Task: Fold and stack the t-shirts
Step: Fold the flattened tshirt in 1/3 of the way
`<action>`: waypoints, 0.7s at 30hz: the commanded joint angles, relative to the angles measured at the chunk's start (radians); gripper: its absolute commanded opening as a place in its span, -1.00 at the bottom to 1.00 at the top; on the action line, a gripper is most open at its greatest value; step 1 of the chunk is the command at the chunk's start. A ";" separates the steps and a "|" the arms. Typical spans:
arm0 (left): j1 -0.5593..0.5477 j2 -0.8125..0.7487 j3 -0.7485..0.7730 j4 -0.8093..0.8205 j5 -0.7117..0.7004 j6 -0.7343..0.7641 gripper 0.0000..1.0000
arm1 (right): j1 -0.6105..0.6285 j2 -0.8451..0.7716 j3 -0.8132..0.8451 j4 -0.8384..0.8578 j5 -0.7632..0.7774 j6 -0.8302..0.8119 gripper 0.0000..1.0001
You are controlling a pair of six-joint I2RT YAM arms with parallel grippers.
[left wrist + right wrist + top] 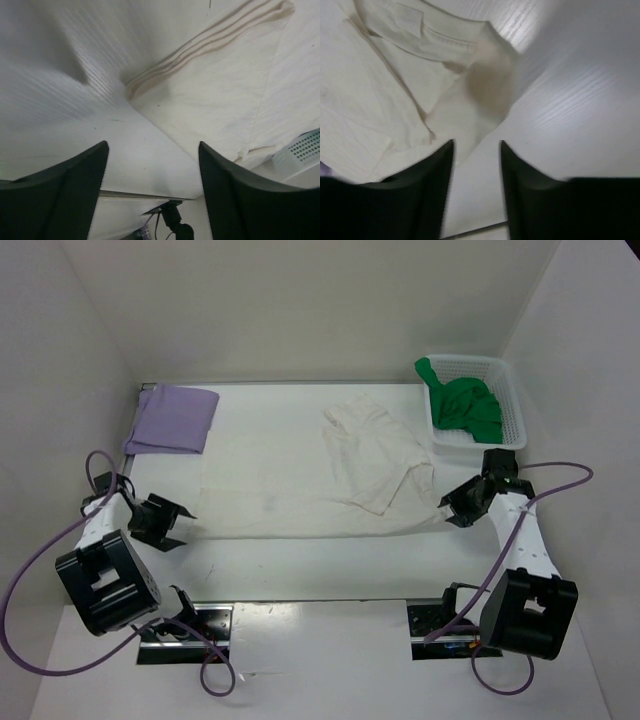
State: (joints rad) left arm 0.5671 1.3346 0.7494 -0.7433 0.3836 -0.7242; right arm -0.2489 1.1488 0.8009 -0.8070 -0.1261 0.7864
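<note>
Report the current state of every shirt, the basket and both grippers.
lavender t-shirt: folded, flat at the table's far left.
cream t-shirt: spread mid-table, right side folded over, unheld.
green t-shirt: crumpled in the basket, unfolded.
basket: upright, far right, holding the green t-shirt.
left gripper: open, empty, by the cream t-shirt's near-left corner.
right gripper: open, empty, at its near-right corner.

White walls are closing in a pale counter on three sides.

The counter [300, 565] is showing a white surface with fine wood grain, plainest in the wrist views, and a thin metal strip [280, 383] is running along its far edge, where the back wall [320, 300] is rising. The left wall [50, 380] and right wall [590, 360] are standing at either side, bare and matte. Soft, even light is falling from above, throwing only faint grey shadows. A white mesh basket [512, 405] is sitting in the far right corner.
</note>
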 commanded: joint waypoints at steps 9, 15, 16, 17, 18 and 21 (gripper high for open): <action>-0.091 -0.058 0.137 0.065 0.068 0.048 0.22 | 0.086 0.048 0.098 0.203 -0.159 -0.073 -0.32; -0.388 -0.048 0.134 0.269 0.063 -0.012 -0.77 | 0.356 0.236 0.034 0.437 -0.155 0.031 -1.00; -0.426 -0.020 0.143 0.289 0.034 -0.012 -0.85 | 0.384 0.250 0.034 0.483 -0.155 0.031 -1.00; -0.461 -0.009 0.143 0.300 0.023 -0.021 -0.94 | 0.384 0.281 0.024 0.494 -0.144 0.022 -0.96; -0.525 0.001 0.143 0.311 0.023 -0.021 -0.94 | 0.396 0.298 0.024 0.494 -0.144 0.022 -0.73; -0.611 0.064 0.131 0.380 0.023 -0.034 -0.86 | 0.416 0.339 0.035 0.482 -0.121 0.011 -0.26</action>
State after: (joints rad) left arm 0.0147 1.3533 0.8665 -0.4530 0.4137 -0.7399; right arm 0.1501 1.4746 0.8337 -0.4065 -0.2741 0.7979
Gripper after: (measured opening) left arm 0.060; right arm 0.330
